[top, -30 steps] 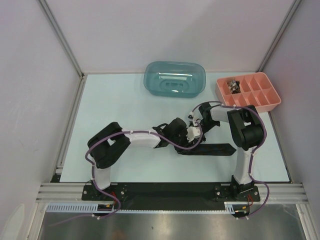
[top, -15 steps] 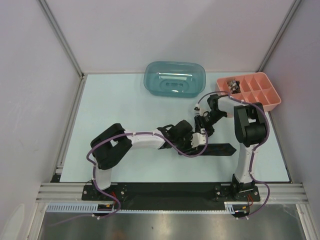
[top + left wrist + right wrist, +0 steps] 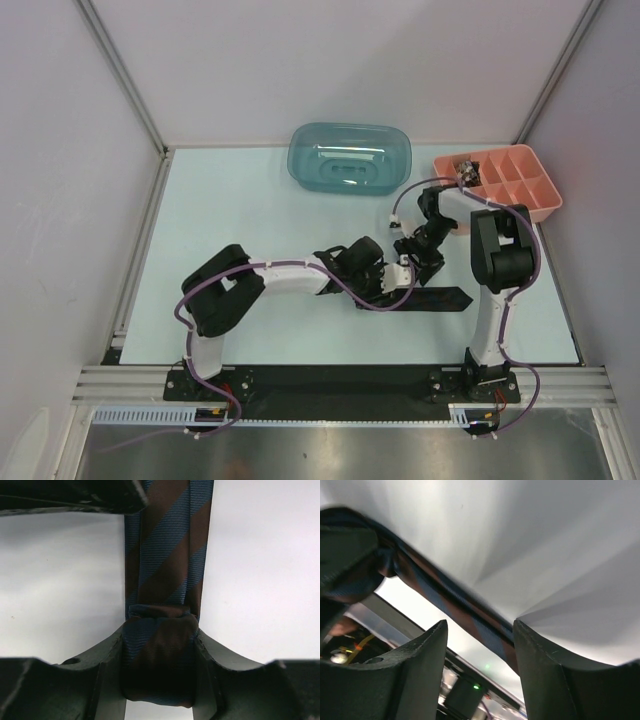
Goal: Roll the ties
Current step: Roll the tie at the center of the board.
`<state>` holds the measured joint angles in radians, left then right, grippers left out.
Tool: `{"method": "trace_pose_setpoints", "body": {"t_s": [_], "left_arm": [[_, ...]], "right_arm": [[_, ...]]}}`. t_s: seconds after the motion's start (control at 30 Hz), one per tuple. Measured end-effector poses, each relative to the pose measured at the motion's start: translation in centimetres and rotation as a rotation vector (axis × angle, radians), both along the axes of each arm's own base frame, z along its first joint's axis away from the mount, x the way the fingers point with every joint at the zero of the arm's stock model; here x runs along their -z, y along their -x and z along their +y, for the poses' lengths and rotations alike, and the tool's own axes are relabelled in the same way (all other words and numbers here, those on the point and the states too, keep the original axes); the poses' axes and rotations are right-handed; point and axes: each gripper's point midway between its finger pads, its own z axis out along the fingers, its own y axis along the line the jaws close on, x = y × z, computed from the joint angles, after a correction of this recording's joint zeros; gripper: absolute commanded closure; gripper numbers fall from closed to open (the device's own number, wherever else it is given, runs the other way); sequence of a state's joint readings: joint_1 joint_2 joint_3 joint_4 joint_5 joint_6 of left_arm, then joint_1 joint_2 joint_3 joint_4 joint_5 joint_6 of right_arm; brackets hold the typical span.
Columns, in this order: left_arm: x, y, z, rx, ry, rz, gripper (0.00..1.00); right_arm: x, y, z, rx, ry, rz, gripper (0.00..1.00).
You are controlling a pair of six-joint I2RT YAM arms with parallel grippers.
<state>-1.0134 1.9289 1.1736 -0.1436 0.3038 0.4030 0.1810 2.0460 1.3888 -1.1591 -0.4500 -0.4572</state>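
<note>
A dark tie with blue and brown stripes lies flat on the table, its pointed tip toward the right. Its other end is rolled into a small bundle. My left gripper is shut on that rolled end, and the flat length runs away from the jaws. My right gripper stands open just right of the left one, with nothing between its fingers. The tie's strip passes beyond the gap in the right wrist view.
A teal plastic tub stands at the back centre. A pink compartment tray sits at the back right, with a small item in one cell. White walls close in both sides, and a metal rail runs along the near edge.
My right gripper has opened and drawn back a little to the right, away from the rolled end. The left gripper has stayed in place, still holding the roll.
</note>
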Motion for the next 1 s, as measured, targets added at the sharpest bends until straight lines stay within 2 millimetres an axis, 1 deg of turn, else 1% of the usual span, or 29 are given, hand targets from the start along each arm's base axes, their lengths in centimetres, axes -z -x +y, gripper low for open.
{"method": "trace_pose_setpoints", "body": {"t_s": [0.07,0.1,0.17,0.2,0.27,0.3,0.37,0.4,0.57,0.73,0.83,1.0], "left_arm": [[0.0,0.0,0.0,0.002,0.006,0.012,0.79],[0.0,-0.1,0.1,0.002,0.009,0.018,0.79],[0.0,-0.1,0.1,0.005,0.014,0.029,0.8],[0.0,-0.1,0.1,0.006,0.016,0.031,0.8],[0.0,-0.1,0.1,0.007,0.018,0.036,0.8],[0.0,-0.1,0.2,0.007,0.019,0.037,0.8],[0.1,-0.1,0.2,0.007,0.02,0.037,0.8],[0.1,-0.1,0.2,0.007,0.021,0.037,0.8],[0.1,-0.1,0.3,0.008,0.034,0.034,0.81],[0.0,-0.4,0.6,0.001,0.041,0.036,0.82],[0.0,-0.6,0.9,-0.004,0.033,0.044,0.83],[0.0,-0.5,1.5,0.009,-0.004,0.046,0.83]], "right_arm": [[0.1,0.4,-0.2,-0.045,0.014,-0.016,0.44],[0.1,0.7,-0.2,-0.074,0.023,-0.03,0.49],[0.4,1.5,-0.2,-0.149,0.056,-0.066,0.56],[0.5,1.9,-0.2,-0.184,0.073,-0.08,0.63],[0.8,2.8,-0.3,-0.247,0.107,-0.096,0.69],[1.0,3.1,-0.3,-0.269,0.124,-0.099,0.77],[1.2,3.5,-0.6,-0.292,0.145,-0.096,0.89],[1.4,3.5,-0.7,-0.293,0.151,-0.095,1.0],[1.5,3.6,-0.6,-0.299,0.155,-0.104,1.0],[1.4,3.2,-0.5,-0.329,0.199,-0.095,1.0],[1.4,2.8,-0.3,-0.345,0.223,-0.076,1.0],[1.4,1.3,0.2,-0.348,0.233,-0.076,1.0]]}}
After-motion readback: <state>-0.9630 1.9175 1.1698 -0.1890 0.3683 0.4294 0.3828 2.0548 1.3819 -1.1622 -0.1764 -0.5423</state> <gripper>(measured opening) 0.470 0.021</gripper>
